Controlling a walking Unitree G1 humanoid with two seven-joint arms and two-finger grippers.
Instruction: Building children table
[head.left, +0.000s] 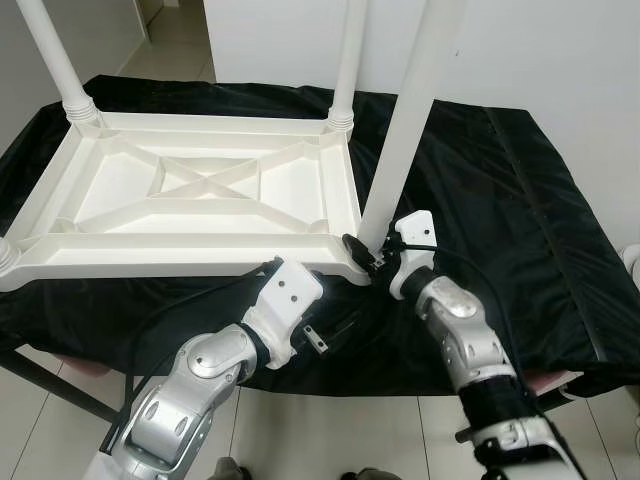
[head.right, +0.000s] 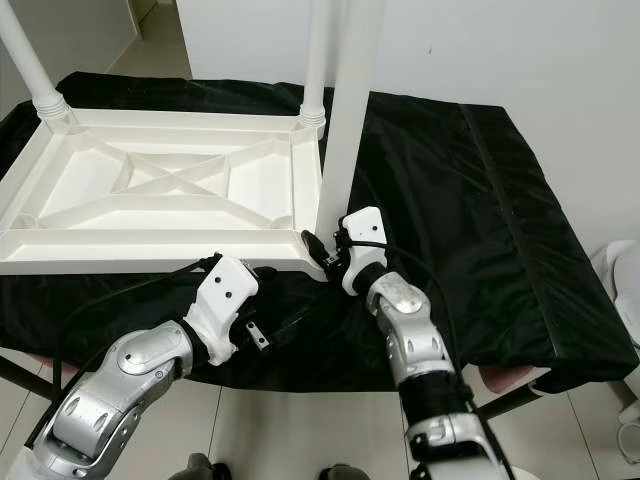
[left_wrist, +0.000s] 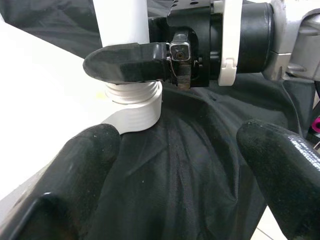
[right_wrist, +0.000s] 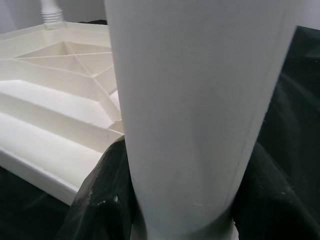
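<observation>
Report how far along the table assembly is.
Done: the upside-down white tabletop on the black cloth has legs standing at its two far corners. In hand: the right gripper is shut on the near-right leg at its threaded base. The left gripper is open beside that corner. Left: seating this leg; the near-left corner sits at the frame edge, unclear.

Bright, even indoor light with soft shadows; wrist views blur up close.
</observation>
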